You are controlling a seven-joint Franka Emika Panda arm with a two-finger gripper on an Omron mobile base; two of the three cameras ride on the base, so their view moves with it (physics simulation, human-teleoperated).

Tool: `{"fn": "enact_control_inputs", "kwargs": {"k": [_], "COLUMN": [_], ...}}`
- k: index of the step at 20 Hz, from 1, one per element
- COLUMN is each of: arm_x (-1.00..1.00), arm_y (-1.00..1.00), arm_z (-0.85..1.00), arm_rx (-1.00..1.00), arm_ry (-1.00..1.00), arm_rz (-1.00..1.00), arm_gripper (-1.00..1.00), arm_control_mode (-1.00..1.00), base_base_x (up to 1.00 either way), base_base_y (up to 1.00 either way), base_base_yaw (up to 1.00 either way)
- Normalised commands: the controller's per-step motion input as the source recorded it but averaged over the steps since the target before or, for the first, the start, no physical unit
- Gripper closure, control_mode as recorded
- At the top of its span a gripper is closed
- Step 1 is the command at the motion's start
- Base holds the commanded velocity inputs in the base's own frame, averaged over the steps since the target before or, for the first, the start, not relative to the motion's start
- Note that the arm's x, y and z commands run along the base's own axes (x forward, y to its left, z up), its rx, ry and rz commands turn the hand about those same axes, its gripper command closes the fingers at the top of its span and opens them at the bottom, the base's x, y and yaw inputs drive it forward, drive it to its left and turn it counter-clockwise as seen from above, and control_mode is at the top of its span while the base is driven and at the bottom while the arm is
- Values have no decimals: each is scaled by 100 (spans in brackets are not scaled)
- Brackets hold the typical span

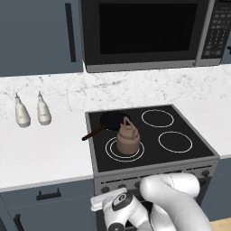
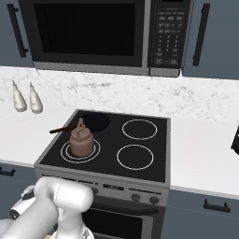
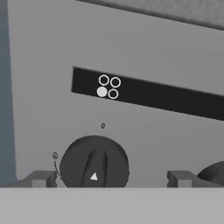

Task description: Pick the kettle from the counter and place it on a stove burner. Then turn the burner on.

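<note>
One kettle (image 1: 127,139) stands upright on the near left burner (image 1: 125,149) of the stove (image 1: 180,158), inside the white ring, its arched handle up. The stove top carries four ringed burners; the far left one is covered by a single dark pan (image 1: 113,121) whose brown handle sticks out to the left over the counter (image 1: 40,149). The kettle sits just in front of the pan. Two white bottles (image 1: 31,110) stand side by side on the counter, well to the left of the stove, near the backsplash. One microwave (image 1: 146,34) hangs above the stove.

The arm is folded low in front of the stove, its white links bent down below the control panel, with the hand aimed at the panel's front face. In the hand view one full round dark knob (image 3: 94,164) sits between the two finger tips (image 3: 41,178), nearer the left one, and the edge of a second knob (image 3: 214,173) shows at the right. Above the knob a black strip bears four small circles (image 3: 108,86), one of them filled. The gripper (image 3: 111,179) is spread wide and pinches nothing; whether the tips touch the knob I cannot tell.
</note>
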Motion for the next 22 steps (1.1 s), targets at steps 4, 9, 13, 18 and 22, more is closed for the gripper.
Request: {"fn": "enact_control_inputs", "kwargs": {"k": [4,9,13,18,22], "arm_x": [-1,0,0,0,4], "arm_y": [9,4,0,0,0], "arm_z": [29,13,-10,-27,-1], "arm_rx": [0,0,0,0,0], "arm_ry": [-6,-2,5,6,4], "arm_rz": [5,5,3,0,0], "arm_gripper": [-100,-100,-100,-100,-100], "arm_control_mode": [-100,-100,-100,-100,-100], "base_base_x": [0,0,0,0,0], "base_base_y": [0,0,0,0,0], "base_base_yaw": [0,0,0,0,0]}}
